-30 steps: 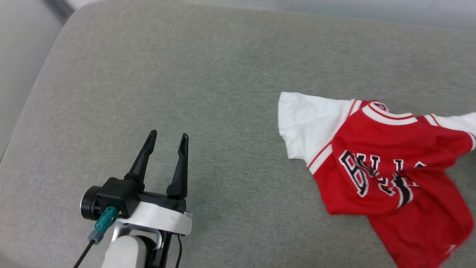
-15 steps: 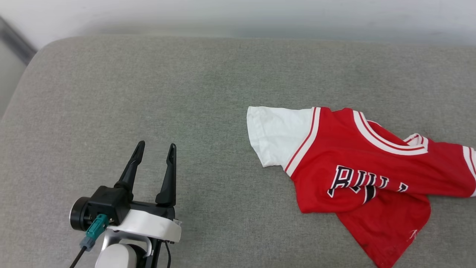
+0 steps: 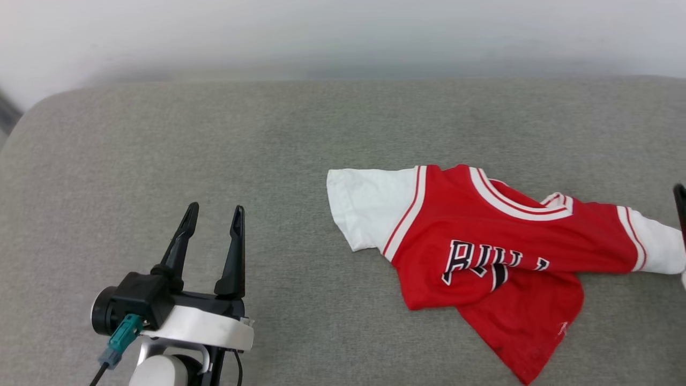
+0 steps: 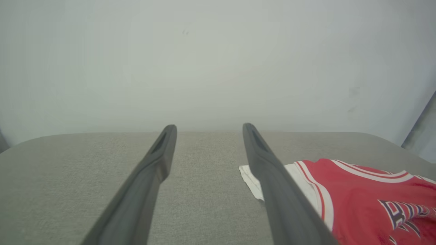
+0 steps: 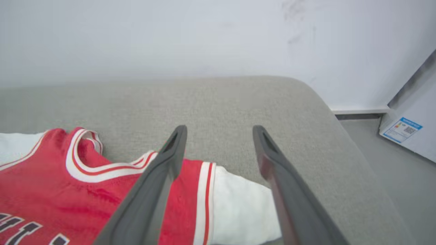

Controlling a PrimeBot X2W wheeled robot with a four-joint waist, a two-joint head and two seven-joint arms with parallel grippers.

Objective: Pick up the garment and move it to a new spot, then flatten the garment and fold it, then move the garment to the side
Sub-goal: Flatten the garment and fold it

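Garment [image 3: 482,230] crumpled on grey cushion [image 3: 214,134]; L gripper [image 3: 214,209] apart, empty; R gripper [image 5: 218,127] apart by white sleeve [image 5: 238,204].

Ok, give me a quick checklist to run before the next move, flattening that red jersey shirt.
1. Red jersey T-shirt with white sleeves lies on the grey fabric cushion: ok.
2. Shirt flat: not ok, lower body bunched, lettering partly hidden.
3. Left gripper open, empty, apart from shirt: ok.
4. Right gripper open above one white sleeve: ok.
5. Right gripper touching that sleeve: no.
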